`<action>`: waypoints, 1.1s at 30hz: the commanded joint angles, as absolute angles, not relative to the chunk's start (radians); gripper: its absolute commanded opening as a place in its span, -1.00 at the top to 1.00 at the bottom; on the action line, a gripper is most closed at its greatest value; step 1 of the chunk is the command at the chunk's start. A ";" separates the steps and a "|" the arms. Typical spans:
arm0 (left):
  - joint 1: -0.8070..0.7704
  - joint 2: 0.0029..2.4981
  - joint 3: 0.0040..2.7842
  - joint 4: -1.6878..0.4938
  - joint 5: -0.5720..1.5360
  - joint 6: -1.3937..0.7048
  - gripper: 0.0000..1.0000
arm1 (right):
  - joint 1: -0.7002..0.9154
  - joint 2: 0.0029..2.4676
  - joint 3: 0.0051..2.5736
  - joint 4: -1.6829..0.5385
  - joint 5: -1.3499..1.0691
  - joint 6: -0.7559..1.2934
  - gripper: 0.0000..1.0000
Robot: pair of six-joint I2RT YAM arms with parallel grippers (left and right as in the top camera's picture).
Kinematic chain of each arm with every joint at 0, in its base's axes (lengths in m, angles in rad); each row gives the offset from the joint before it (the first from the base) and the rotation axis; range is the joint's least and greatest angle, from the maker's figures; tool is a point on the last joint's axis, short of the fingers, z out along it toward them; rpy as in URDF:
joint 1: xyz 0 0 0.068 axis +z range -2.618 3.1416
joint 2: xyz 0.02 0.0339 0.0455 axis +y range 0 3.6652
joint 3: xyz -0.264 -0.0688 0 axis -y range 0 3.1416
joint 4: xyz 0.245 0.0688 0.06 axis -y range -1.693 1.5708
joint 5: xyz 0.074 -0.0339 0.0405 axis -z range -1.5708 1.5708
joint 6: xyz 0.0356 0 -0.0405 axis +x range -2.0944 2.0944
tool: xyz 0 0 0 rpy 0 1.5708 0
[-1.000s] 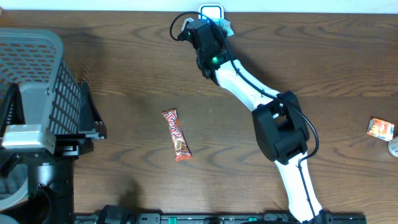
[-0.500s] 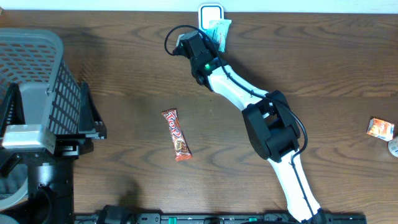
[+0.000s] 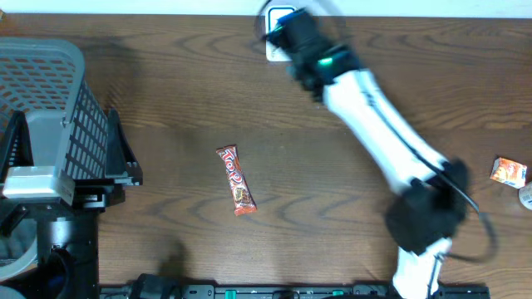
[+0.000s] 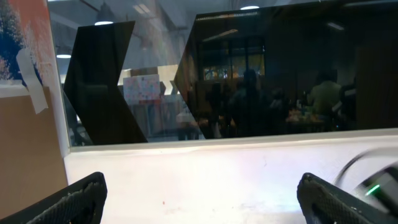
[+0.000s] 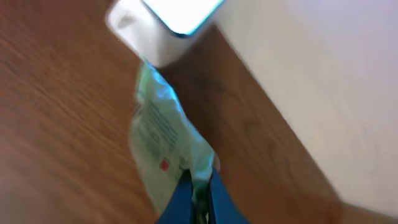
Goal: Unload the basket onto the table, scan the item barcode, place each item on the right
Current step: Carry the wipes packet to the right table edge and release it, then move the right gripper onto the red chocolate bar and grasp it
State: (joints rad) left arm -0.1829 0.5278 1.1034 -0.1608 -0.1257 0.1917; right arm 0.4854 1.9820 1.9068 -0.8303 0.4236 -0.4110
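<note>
The right arm [image 3: 374, 116] stretches far forward and leftward, its right gripper [image 5: 199, 193] clamped tight. The left gripper [image 4: 202, 202] points level, fingers spread wide.

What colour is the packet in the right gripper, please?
The packet is pale green; right wrist view.

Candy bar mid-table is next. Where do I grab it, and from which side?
Likely best: grip the candy bar across its narrow middle, coming straight down from above; it lies flat and slim, nothing beside its long edges.
</note>
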 commanded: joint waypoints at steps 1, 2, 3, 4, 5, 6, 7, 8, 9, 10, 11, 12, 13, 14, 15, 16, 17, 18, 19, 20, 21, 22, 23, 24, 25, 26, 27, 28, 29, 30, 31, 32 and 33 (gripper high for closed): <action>-0.178 0.521 1.101 -0.159 -0.123 0.208 -0.96 | 0.393 1.887 1.915 -0.959 0.325 -0.161 0.98; -0.178 0.521 1.101 -0.159 -0.123 0.207 -0.96 | 0.363 1.873 1.915 -1.003 0.289 -0.128 0.98; -0.178 0.521 1.101 -0.159 -0.123 0.205 -0.96 | 0.324 1.858 1.915 -1.057 0.249 -0.094 0.98; -0.178 0.521 1.101 -0.159 -0.123 0.204 -0.96 | 0.285 1.849 1.915 -1.105 0.220 -0.073 0.98; -0.178 0.521 1.101 -0.159 -0.123 0.204 -0.96 | 0.250 1.843 1.915 -1.147 0.207 -0.059 0.98; -0.178 0.521 1.102 -0.159 -0.123 0.204 -0.96 | 0.207 1.842 1.915 -1.191 0.205 -0.037 0.98; -0.178 0.521 1.101 -0.159 -0.123 0.204 -0.96 | 0.168 1.843 1.914 -1.226 0.203 -0.016 0.98; -0.178 0.521 1.101 -0.159 -0.123 0.204 -0.96 | 0.113 1.847 1.913 -1.263 0.193 0.013 0.97; -0.178 0.521 1.101 -0.159 -0.123 0.204 -0.96 | 0.064 1.853 1.905 -1.278 0.164 0.026 0.98; -0.178 0.521 1.101 -0.159 -0.123 0.204 -0.96 | 0.021 1.854 1.893 -1.279 0.126 0.030 0.98; -0.178 0.521 1.101 -0.159 -0.123 0.204 -0.96 | -0.036 1.858 1.868 -1.268 0.067 0.030 0.98; -0.178 0.521 1.101 -0.159 -0.123 0.204 -0.96 | -0.085 1.859 1.843 -1.257 0.027 0.031 0.98; -0.178 0.521 1.101 -0.159 -0.123 0.204 -0.96 | -0.117 1.860 1.821 -1.246 0.008 0.038 0.98; -0.178 0.521 1.101 -0.159 -0.123 0.204 -0.96 | -0.163 1.861 1.784 -1.224 -0.003 0.054 0.98; -0.178 0.521 1.101 -0.159 -0.123 0.204 -0.96 | -0.206 1.861 1.746 -1.202 -0.006 0.065 0.97; -0.178 0.521 1.101 -0.159 -0.123 0.204 -0.96 | -0.237 1.861 1.715 -1.182 -0.007 0.068 0.98; -0.178 0.521 1.101 -0.159 -0.123 0.203 -0.96 | -0.277 1.861 1.670 -1.146 -0.010 0.069 0.98; -0.178 0.521 1.101 -0.159 -0.123 0.199 -0.96 | -0.312 1.861 1.629 -1.105 -0.014 0.092 0.98; -0.178 0.521 1.101 -0.159 -0.123 0.192 -0.96 | -0.339 1.861 1.599 -1.072 -0.025 0.107 0.97; -0.178 0.521 1.101 -0.159 -0.123 0.178 -0.96 | -0.372 1.861 1.557 -1.023 -0.051 0.109 0.98; -0.178 0.521 1.101 -0.159 -0.123 0.168 -0.96 | -0.392 1.861 1.530 -0.992 -0.063 0.109 0.98; -0.178 0.521 1.101 -0.159 -0.123 0.161 -0.96 | -0.410 1.861 1.505 -0.963 -0.070 0.111 0.97; -0.178 0.521 1.101 -0.159 -0.123 0.159 -0.96 | -0.427 1.862 1.478 -0.931 -0.069 0.118 0.97; -0.178 0.521 1.101 -0.159 -0.123 0.159 -0.96 | -0.443 1.863 1.452 -0.899 -0.069 0.120 0.98; -0.178 0.521 1.101 -0.159 -0.123 0.159 -0.96 | -0.454 1.863 1.438 -0.880 -0.068 0.119 0.97; -0.178 0.521 1.101 -0.159 -0.123 0.159 -0.96 | -0.469 1.863 1.423 -0.855 -0.068 0.119 0.98; -0.178 0.521 1.101 -0.159 -0.123 0.159 -0.96 | -0.477 1.863 1.417 -0.846 -0.069 0.120 0.98; -0.178 0.521 1.101 -0.159 -0.123 0.159 -0.96 | -0.488 1.863 1.415 -0.841 -0.068 0.119 0.98; -0.178 0.521 1.101 -0.159 -0.123 0.159 -0.96 | -0.500 1.863 1.415 -0.840 -0.065 0.120 0.98; -0.178 0.521 1.101 -0.159 -0.123 0.159 -0.96 | -0.513 1.863 1.416 -0.842 -0.059 0.120 0.98; -0.178 0.521 1.101 -0.159 -0.123 0.159 -0.96 | -0.525 1.863 1.419 -0.848 -0.057 0.120 0.94; -0.178 0.521 1.101 -0.159 -0.123 0.159 -0.96 | -0.535 1.863 1.421 -0.854 -0.055 0.120 0.86; -0.178 0.521 1.101 -0.159 -0.123 0.159 -0.96 | -0.548 1.863 1.426 -0.864 -0.041 0.121 0.86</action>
State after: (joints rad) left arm -0.1829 0.5278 1.1034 -0.1608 -0.1257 0.1757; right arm -0.5117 1.8587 1.4181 -0.8513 -0.0513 0.1066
